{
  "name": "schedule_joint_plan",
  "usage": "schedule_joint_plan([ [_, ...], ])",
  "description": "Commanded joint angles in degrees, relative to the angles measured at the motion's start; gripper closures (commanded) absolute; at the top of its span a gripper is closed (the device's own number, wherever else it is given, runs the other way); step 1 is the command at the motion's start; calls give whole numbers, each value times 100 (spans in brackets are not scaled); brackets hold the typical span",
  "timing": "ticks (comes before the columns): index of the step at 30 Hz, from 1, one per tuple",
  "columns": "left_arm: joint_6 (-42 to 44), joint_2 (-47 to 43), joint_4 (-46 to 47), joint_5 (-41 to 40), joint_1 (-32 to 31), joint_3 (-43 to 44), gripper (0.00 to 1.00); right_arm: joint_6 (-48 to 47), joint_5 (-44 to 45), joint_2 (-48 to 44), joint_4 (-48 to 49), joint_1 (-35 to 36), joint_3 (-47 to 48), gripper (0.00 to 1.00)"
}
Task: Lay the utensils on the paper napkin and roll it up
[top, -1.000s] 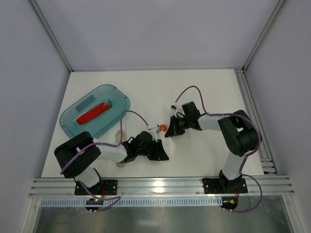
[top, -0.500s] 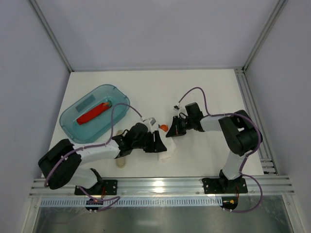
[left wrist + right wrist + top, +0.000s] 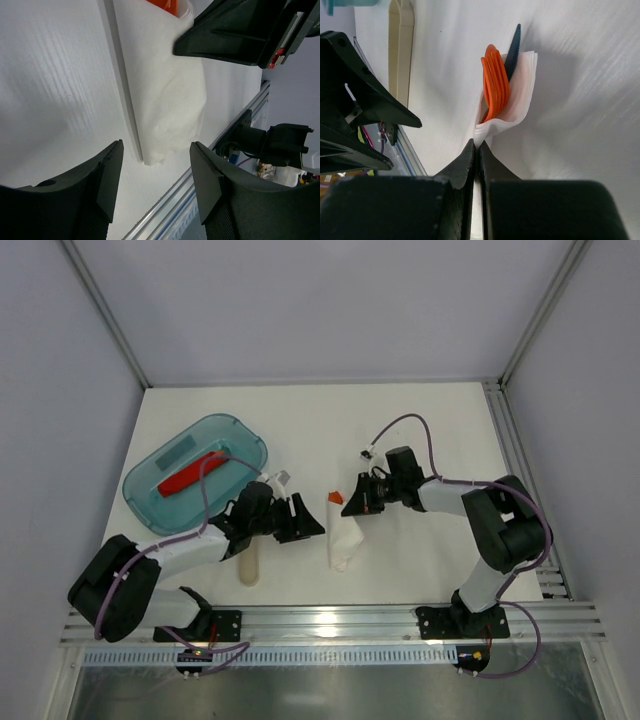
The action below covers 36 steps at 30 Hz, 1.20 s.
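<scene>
The paper napkin (image 3: pixel 343 538) lies folded into a loose roll on the table between the arms. An orange utensil (image 3: pixel 494 86) and a dark blue utensil (image 3: pixel 513 49) stick out of its far end. My right gripper (image 3: pixel 479 145) is shut on the napkin's (image 3: pixel 521 95) layered edge at that end. My left gripper (image 3: pixel 305 520) stands open just left of the roll, touching nothing. In the left wrist view the napkin (image 3: pixel 170 100) lies beyond the spread jaws of the left gripper (image 3: pixel 156 150). A beige open case lies bare on the table under the left arm.
A teal tray (image 3: pixel 235 435) holding a red piece (image 3: pixel 190 473) sits at the back left. The right gripper's body (image 3: pixel 240 30) hangs over the roll's far end. The table's metal rail (image 3: pixel 320 625) runs along the near edge.
My left gripper has opened, let go of the napkin and drawn back to the left. The right gripper has closed on the napkin's edge. The roll now lies longer and uncovered.
</scene>
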Motion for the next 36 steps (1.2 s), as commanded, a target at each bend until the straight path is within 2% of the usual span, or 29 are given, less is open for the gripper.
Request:
schedule_joint_plan([
  [1, -28, 95, 554, 608, 19, 143, 40, 14, -24, -347, 202, -30, 3, 96],
  [5, -97, 227, 930, 660, 71, -6, 37, 23, -24, -355, 185, -39, 3, 96],
  [14, -27, 675, 1406, 748, 98, -155, 39, -39, -6, -698, 9, -48, 20, 96],
  [16, -18, 754, 1809, 801, 107, -260, 39, -12, -24, -847, 9, -57, -6, 96],
  [29, -484, 1098, 4076, 1802, 326, -410, 33, 23, -428, -2138, -307, -57, -129, 96],
  [36, -528, 975, 4245, 2251, 326, -164, 33, 268, -683, -2736, -273, -48, -147, 96],
])
